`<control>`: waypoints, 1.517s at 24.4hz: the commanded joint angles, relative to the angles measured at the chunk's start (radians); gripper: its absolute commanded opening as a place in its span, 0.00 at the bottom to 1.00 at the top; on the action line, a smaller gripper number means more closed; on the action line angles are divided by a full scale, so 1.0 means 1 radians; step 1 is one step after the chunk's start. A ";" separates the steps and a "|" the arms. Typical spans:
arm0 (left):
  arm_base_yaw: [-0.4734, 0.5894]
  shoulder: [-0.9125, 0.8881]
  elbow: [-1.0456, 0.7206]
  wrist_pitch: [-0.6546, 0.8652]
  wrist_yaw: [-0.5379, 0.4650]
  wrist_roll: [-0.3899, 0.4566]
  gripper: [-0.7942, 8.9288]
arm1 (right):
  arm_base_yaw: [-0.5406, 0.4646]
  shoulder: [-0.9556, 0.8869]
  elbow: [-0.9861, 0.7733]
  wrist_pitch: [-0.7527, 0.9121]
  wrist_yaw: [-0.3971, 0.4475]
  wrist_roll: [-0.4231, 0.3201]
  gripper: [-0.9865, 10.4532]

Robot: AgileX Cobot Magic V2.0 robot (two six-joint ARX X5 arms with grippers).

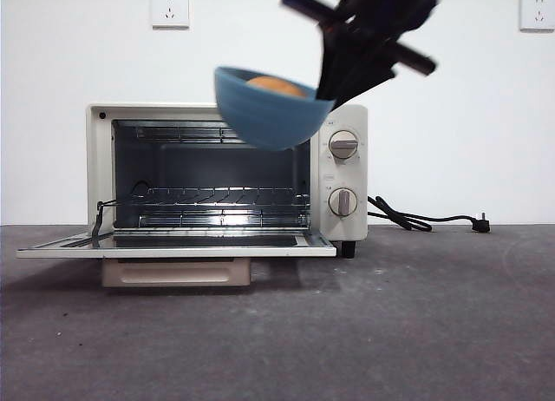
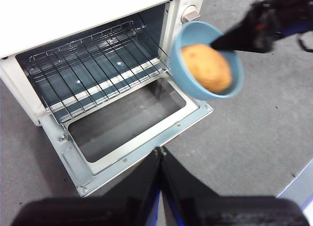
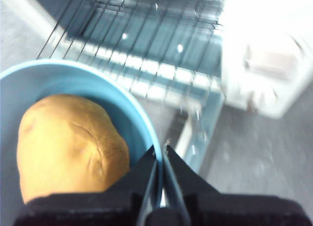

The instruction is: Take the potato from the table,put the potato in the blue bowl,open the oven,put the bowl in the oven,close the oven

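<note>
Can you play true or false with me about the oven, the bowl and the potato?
1. The oven door is shut. False: it lies folded down, open.
2. The potato sits inside the blue bowl. True.
3. The bowl rests on the oven rack. False: the right gripper, pinching its rim, holds it in the air in front of the oven.
4. The bowl is tilted. True.
5. The left gripper holds the potato. False: its jaws are closed on nothing.
</note>
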 commanded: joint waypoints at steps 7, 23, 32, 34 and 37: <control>-0.001 -0.001 -0.003 -0.005 0.006 0.002 0.07 | 0.002 0.237 0.185 0.004 0.015 0.068 0.07; -0.001 -0.001 -0.003 -0.018 0.006 0.017 0.07 | -0.041 0.348 0.203 0.134 0.089 0.152 0.08; -0.001 -0.001 -0.003 -0.018 0.006 0.022 0.07 | -0.042 0.347 0.203 0.161 0.085 0.163 0.23; -0.001 -0.001 -0.004 -0.018 0.006 0.024 0.07 | -0.042 0.346 0.203 0.166 0.084 0.163 0.23; -0.001 -0.001 -0.004 -0.018 0.005 0.031 0.07 | -0.042 0.328 0.203 0.142 0.082 0.162 0.23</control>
